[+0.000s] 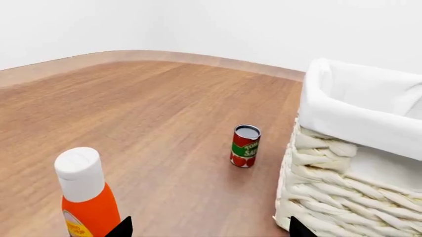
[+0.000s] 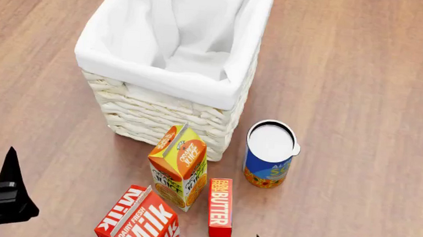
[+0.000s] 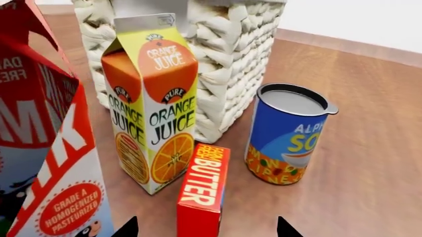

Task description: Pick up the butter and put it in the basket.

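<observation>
surface: wood-grain table, white wall behind | butter lies flat beside juice carton, near basket | right hand spread around butter | left hand spread, empty

Not much robot is showing here honestly. The left hand is looking matte black, with a pointed wedge finger on a blocky base. The right hand is only showing two small black triangular tips.
</observation>
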{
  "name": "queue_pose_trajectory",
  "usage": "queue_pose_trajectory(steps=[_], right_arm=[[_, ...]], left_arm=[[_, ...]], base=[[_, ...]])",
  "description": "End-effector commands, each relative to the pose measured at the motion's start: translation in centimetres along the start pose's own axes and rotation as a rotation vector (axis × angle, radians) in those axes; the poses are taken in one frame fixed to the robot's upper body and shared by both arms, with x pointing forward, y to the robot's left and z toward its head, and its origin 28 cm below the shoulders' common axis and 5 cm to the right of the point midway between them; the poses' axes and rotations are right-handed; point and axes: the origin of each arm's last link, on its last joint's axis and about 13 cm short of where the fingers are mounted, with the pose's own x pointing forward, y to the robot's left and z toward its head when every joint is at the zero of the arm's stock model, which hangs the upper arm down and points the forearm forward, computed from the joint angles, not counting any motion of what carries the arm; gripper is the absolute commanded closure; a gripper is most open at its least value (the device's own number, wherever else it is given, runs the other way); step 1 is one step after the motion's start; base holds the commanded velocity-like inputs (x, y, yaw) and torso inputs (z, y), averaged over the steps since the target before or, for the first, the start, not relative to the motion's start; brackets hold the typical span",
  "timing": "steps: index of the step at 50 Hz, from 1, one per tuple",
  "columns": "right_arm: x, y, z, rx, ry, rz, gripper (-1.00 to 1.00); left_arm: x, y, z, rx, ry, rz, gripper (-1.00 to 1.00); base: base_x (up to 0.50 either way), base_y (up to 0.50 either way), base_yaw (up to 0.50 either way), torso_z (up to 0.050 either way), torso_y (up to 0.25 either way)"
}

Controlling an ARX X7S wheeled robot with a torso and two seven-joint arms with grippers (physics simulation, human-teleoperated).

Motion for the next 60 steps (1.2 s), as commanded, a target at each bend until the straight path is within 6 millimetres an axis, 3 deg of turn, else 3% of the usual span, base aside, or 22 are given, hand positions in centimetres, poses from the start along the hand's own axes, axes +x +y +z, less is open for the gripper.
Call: queue_pose_trajectory(steps=[1, 8, 60], right_arm=[[1.0, -0.1, 0.0, 0.051, -0.026, 0.012, -1.0], [1.4, -0.1, -0.2, 0.107, -0.052, 0.016, -1.0], [4.3, -1.4, -0.2, 0.036, 0.068, 0.028, -1.0]], left_arm=[[-0.3, 0.0, 0.1, 0.001, 0.001, -0.005, -1.0], [-0.3, 0.0, 0.1, 0.0, 0.002, -0.007, -1.0], [-1.8, -0.2, 1.0, -0.019, -0.006, -0.017, -1.0]], base=[[0.0, 0.0, 0.0, 0.0, 0.0], [0.0, 0.0, 0.0, 0.0, 0.0], [0.0, 0.0, 0.0, 0.0, 0.0]])
